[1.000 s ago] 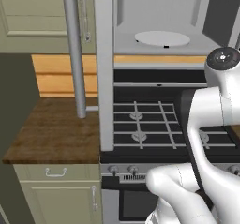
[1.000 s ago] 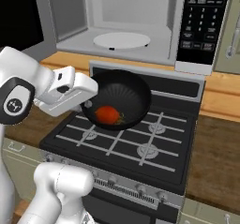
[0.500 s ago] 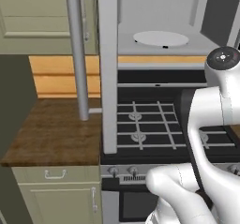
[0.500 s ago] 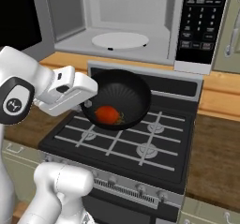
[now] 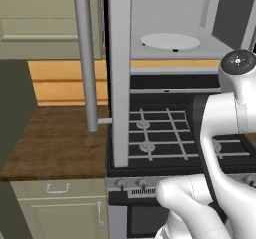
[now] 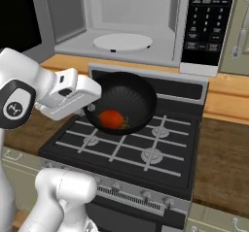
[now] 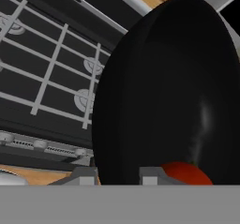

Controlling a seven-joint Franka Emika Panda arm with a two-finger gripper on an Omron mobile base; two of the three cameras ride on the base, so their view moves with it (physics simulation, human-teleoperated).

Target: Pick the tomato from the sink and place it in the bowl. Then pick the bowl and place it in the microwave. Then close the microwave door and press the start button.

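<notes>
My gripper (image 6: 92, 107) is shut on the left rim of the black bowl (image 6: 127, 100) and holds it in the air above the stove. The red tomato (image 6: 111, 119) lies inside the bowl, near the gripped side. In the hand view the bowl (image 7: 173, 92) looms large, with the tomato (image 7: 185, 174) at its bottom and the gripper (image 7: 117, 176) clamped over the rim. The microwave (image 6: 146, 56) stands open just behind, its white turntable (image 6: 122, 41) bare. The microwave door (image 5: 120, 73) swings out toward me, edge-on, with its bar handle (image 5: 85, 53). The sink is out of view.
A black gas stove (image 6: 126, 151) with grey grates lies under the bowl, its knobs (image 6: 146, 195) along the front. Wooden counters (image 6: 223, 153) flank it on both sides (image 5: 55, 143). The black keypad panel (image 6: 206, 22) sits right of the microwave's opening.
The left base picture has shifted very slightly, a small camera move. The bowl with the tomato stays in the gripper over the stove.
</notes>
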